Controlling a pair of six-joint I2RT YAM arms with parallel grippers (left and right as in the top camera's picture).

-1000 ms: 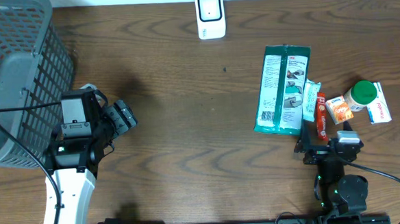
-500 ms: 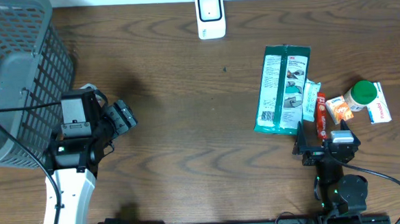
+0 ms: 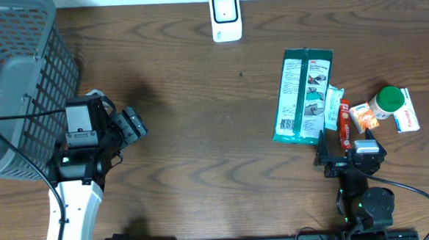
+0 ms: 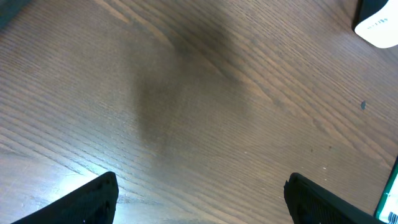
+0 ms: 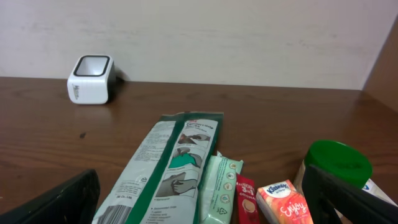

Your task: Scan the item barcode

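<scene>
The items lie in a cluster at the right: a long green-and-white packet [image 3: 301, 95] [image 5: 168, 168], a pale green packet [image 3: 332, 108] [image 5: 219, 190], a red sachet [image 3: 344, 124] [image 5: 247, 202], an orange tissue pack [image 3: 364, 117] [image 5: 287, 202] and a green-lidded bottle [image 3: 386, 101] [image 5: 337, 163]. The white scanner [image 3: 224, 16] [image 5: 91, 79] stands at the far edge. My right gripper [image 3: 346, 156] [image 5: 205, 208] is open just short of the sachet's near end, holding nothing. My left gripper [image 3: 132, 124] [image 4: 202, 199] is open over bare wood at the left.
A grey wire basket [image 3: 14, 79] fills the far left corner, beside the left arm. A white box [image 3: 407, 111] lies right of the bottle. A corner of the scanner [image 4: 379, 22] shows at the top right of the left wrist view.
The right gripper shifted slightly left and toward the items a second ago, then held still. The left arm has not moved.
</scene>
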